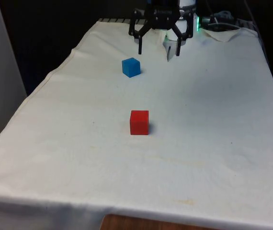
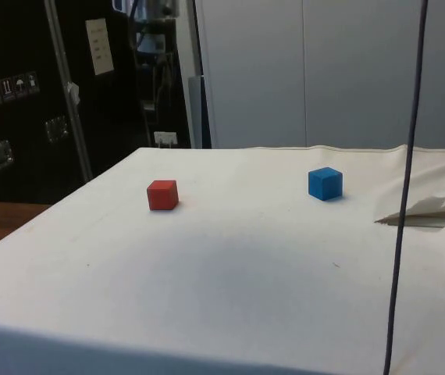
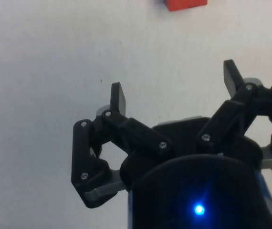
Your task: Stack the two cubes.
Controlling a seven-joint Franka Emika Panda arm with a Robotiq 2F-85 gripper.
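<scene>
Front view: the claw (image 1: 158,51) is held spread and empty above the bench (image 1: 213,143), nearer the camera than the blue cube (image 1: 131,67) and toward the front view's right of it, probably poised for a descent. The red cube (image 1: 139,122) is set well apart from the blue cube, nearer the camera.

Side view: both cubes, red (image 2: 162,194) and blue (image 2: 325,183), are seen flat on the cloth, unstacked.

Wrist view: the fingers (image 3: 119,99) are parted wide with nothing between; the red cube (image 3: 185,4) is glimpsed ahead. No grasp is judged begun.
</scene>
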